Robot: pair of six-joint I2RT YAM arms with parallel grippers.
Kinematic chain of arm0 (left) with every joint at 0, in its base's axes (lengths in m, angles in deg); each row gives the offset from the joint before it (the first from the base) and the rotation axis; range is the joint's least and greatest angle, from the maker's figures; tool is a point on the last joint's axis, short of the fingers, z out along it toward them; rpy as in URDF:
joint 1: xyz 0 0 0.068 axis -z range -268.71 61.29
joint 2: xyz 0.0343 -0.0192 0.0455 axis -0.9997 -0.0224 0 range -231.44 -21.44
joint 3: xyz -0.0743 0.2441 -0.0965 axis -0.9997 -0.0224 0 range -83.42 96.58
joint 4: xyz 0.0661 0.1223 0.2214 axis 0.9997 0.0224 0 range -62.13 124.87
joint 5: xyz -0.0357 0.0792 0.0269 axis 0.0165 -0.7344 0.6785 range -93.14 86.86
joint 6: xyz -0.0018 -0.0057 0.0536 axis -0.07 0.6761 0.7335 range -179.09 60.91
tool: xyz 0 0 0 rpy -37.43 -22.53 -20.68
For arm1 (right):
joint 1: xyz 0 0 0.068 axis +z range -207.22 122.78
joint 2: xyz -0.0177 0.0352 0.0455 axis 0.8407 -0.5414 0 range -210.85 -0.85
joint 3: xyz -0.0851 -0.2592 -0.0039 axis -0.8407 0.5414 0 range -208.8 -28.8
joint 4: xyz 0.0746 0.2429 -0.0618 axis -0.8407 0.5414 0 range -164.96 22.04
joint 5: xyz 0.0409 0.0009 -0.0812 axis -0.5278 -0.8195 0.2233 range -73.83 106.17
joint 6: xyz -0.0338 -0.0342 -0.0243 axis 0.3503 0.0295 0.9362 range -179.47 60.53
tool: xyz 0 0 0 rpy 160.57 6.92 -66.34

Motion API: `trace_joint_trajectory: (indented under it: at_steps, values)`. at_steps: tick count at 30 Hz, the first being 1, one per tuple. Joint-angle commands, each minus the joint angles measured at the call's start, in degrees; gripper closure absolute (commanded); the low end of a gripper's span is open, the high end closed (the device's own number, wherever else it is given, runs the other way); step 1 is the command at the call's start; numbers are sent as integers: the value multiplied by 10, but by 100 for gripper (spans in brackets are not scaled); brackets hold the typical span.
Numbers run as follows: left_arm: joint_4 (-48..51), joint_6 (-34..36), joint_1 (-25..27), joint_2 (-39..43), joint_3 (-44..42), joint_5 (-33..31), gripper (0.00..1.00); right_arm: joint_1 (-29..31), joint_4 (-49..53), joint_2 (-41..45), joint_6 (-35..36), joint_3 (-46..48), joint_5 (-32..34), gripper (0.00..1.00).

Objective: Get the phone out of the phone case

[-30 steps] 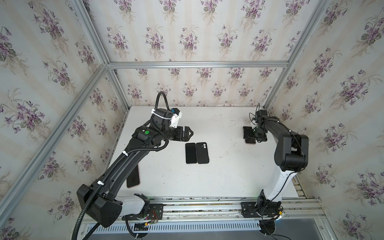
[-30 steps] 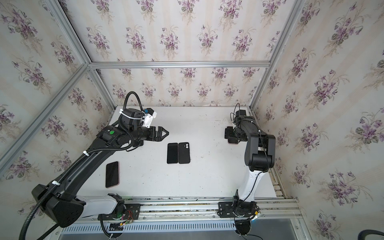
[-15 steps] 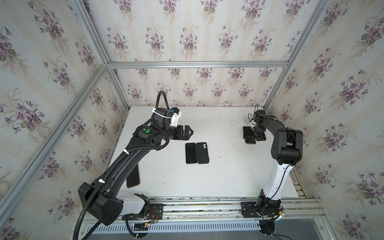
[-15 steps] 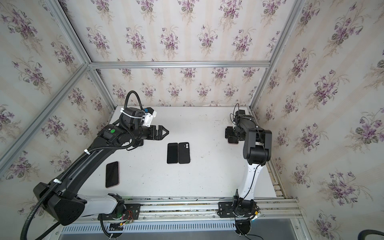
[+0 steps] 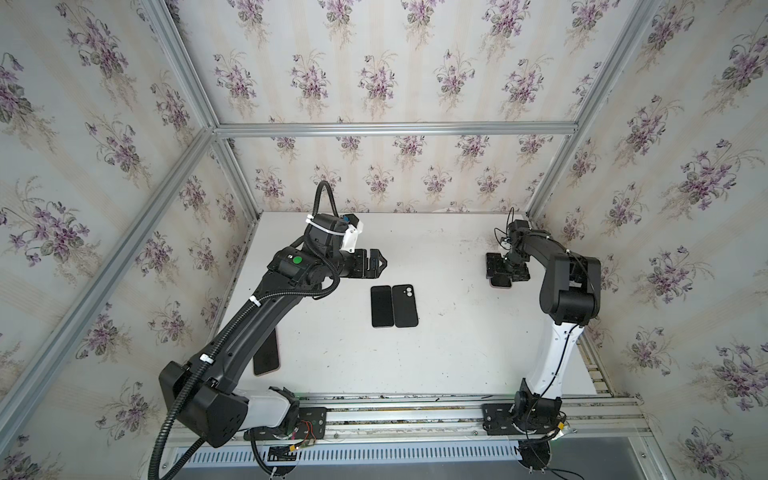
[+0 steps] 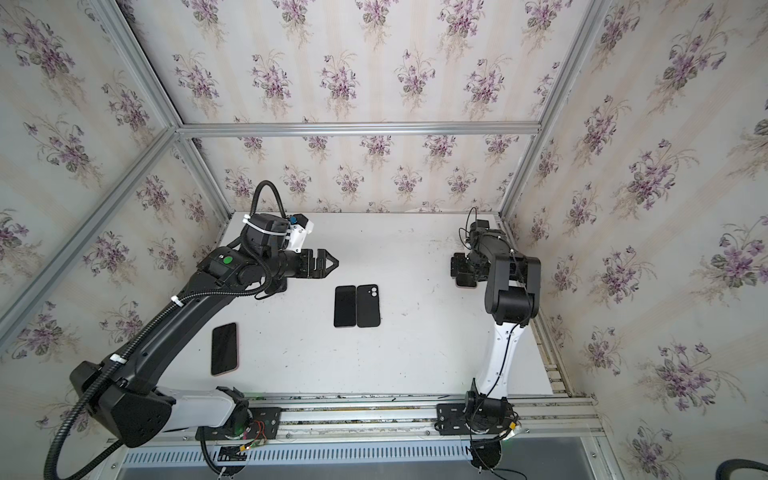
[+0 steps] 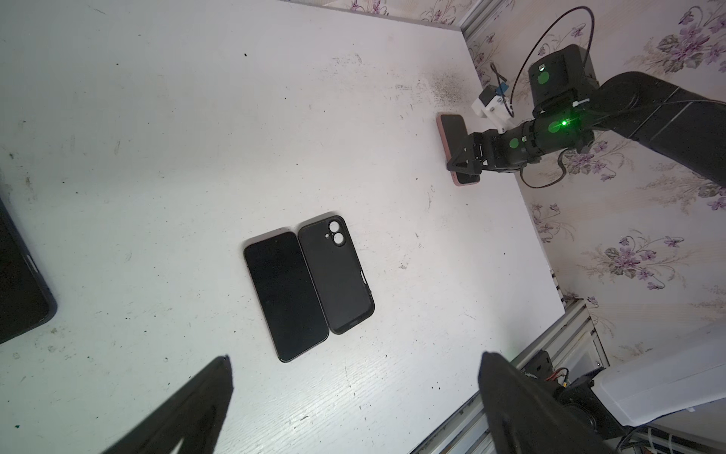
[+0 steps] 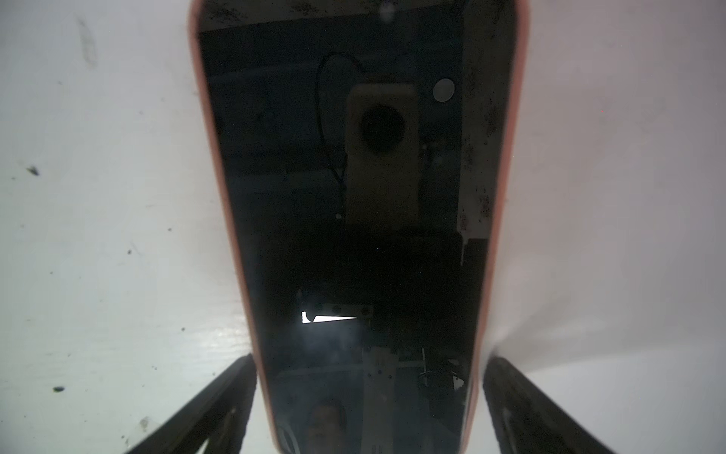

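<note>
Straddling half-hidden cased phone (image 8: pixel 353 196) — right pincer (image 8: pixel 369 359), maybe touching, cannot tell | left pincer (image 7: pixel 355 357) released

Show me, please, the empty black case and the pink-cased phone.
empty black case (image 7: pixel 336 279), left wrist view, middle of its flat panel.
pink-cased phone (image 8: pixel 353 236), right wrist view, middle of its screen.

Desk (image 5: pixel 457 357): white (scuffed, speckled).
Middle: bare phone (image 5: pixel 382 306), black case (image 5: pixel 404 305), side by side.
Right: pink-cased phone (image 8: pixel 353 236).
Left: another phone (image 6: pixel 224 348).
</note>
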Motion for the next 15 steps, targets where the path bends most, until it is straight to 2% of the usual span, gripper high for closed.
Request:
trace_joint_trajectory:
  at_steps: [1, 9, 15]
  values:
    - [-1, -6, 0, -2, 7, -2, 0, 0, 10, -6, 6, -7, -2, 8]
    - [-2, -7, 0, -4, 9, -2, 0, 0, 11, -10, 4, -1, -3, 12]
    - [-2, -5, 0, -4, 10, -2, 0, 0, 2, -4, -2, 12, -6, 19]
